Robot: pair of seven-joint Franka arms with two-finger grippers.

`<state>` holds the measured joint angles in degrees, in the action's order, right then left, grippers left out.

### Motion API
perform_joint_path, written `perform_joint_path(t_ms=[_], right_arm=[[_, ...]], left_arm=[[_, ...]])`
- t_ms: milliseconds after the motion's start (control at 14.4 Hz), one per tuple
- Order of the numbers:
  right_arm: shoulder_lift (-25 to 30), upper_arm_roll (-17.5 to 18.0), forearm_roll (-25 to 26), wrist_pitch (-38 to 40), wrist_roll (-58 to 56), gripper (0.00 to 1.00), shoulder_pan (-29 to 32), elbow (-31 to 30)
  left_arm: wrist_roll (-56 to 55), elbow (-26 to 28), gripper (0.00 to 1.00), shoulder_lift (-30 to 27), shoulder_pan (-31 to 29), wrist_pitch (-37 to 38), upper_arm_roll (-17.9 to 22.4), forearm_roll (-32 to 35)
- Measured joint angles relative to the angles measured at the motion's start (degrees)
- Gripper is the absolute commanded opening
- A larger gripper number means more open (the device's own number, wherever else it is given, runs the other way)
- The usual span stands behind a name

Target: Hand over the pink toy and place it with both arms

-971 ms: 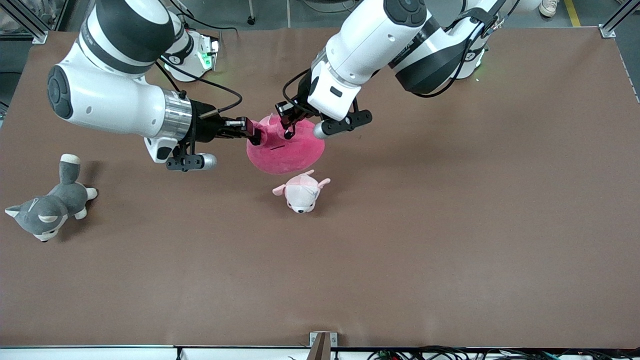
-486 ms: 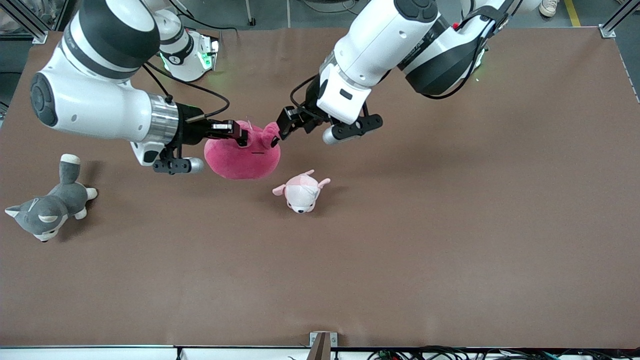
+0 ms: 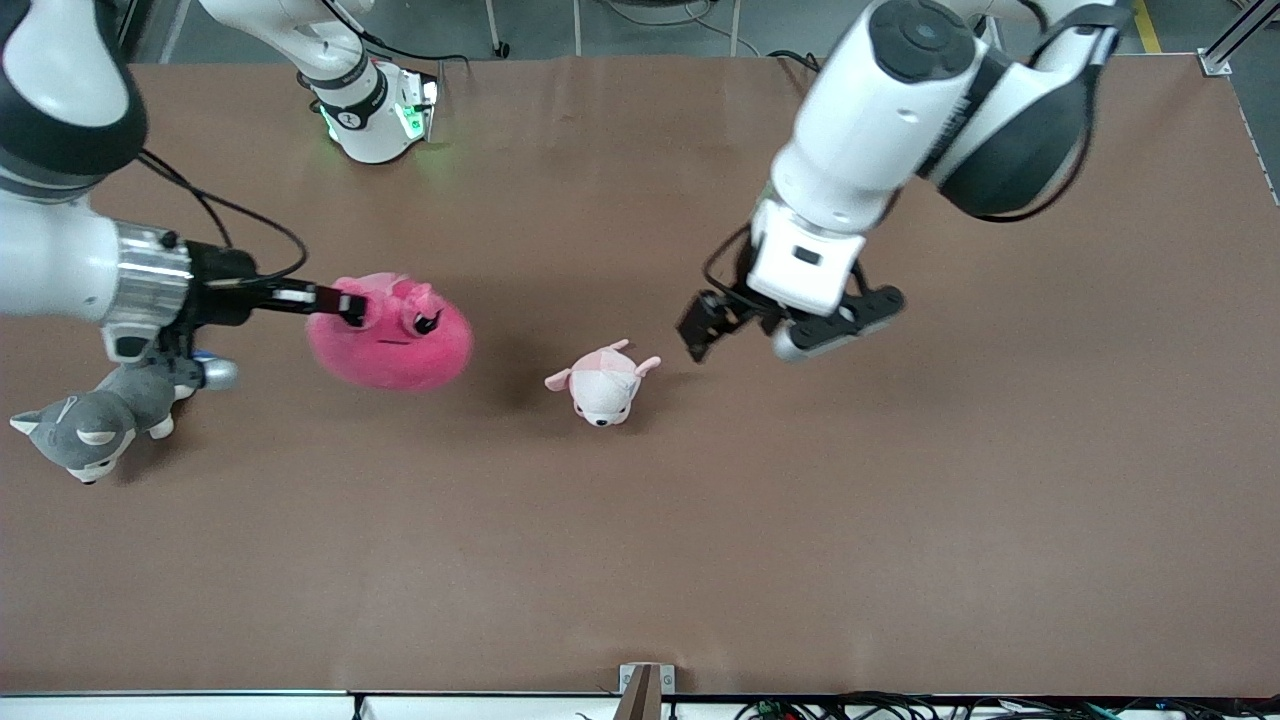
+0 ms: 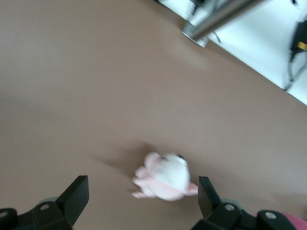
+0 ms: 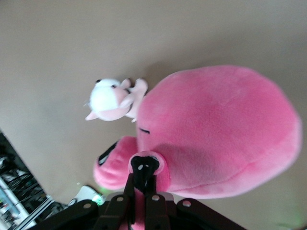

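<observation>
Three plush toys can be counted on the brown worktop, plus two arms. Nearest the front camera, a grey-and-white husky is seen at the right arm's end of the worktop, its back half covered by the right wrist. A bit farther off, around the middle, the small pale pink-and-white plush is lying by itself; it's also caught, blurred, in the left wrist view.

The pink toy is held up over the worktop, between the husky and the pale plush, pinched at one ear by the right claw, whose fingers are pressed together on it. Only one eye can be made out clearly.

The left claw is hung over the worktop just beside the pale plush, fingers spread wide, nothing gripped. Both arms are cut off by the frame edges.
</observation>
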<state>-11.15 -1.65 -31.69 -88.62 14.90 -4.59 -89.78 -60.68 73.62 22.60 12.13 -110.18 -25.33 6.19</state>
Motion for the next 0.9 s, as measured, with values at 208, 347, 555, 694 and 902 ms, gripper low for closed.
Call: perform_joint_path(t_ms=[208,347,555,694,902], right_arm=[[-1.1,0.02,3.32,-0.03,-2.33,0.02,2.02,-0.16],[-3.51,-0.01,3.68,-0.12,-5.5,0.01,4.19,-0.28],[-7.84,-0.01,3.68,-0.18,-11.45,0.01,7.72,-0.4],[-10.1,0.0,3.64,-0.23,-14.35,0.01,9.38,-0.44],[-12.29,0.02,2.84,-0.46,-15.96,0.0,10.68,-0.43]], left_arm=[[12.02,-0.04,1.0,-0.79,-7.1,6.36,0.16,0.4],[20.83,-0.05,1.0,-1.53,-11.82,9.4,0.2,0.48],[32.79,-0.11,1.0,-3.53,-17.77,14.23,0.2,0.49],[38.49,-0.15,1.0,-5.33,-20.64,16.88,0.2,0.49],[43.58,-0.16,1.0,-7.6,-22.63,21.35,0.2,0.49]])
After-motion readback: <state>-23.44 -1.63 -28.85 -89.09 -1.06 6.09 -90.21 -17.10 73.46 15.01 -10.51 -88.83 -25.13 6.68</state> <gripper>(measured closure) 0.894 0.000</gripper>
